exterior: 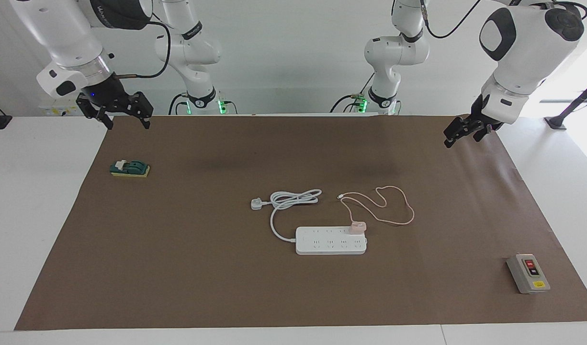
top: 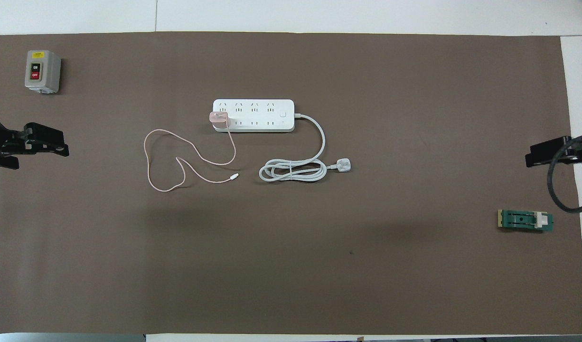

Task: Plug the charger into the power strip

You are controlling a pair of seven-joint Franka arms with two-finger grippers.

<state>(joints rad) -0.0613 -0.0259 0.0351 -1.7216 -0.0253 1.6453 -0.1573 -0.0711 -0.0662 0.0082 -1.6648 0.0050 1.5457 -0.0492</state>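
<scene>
I see the right gripper (exterior: 123, 120) up in the air over the middle of the brown mat's side edge at the right arm's end of the counter (exterior: 35, 215); its jaws stand wide and hold nothing. The left gripper (exterior: 458, 135) hangs over the mat's edge at the left arm's end, its jaws also open and empty.

A little nearer to the robots lies a green block (exterior: 130, 168) at the right arm's end. Near the middle of the mat I see a white plug (exterior: 256, 204) with its coiled cord, and beside it the loose pink cable. Next comes the power strip (exterior: 331, 240). The charger (exterior: 357, 226) sits on it, at the corner toward the left arm's end. Farthest is a grey switch box (exterior: 528, 273).
</scene>
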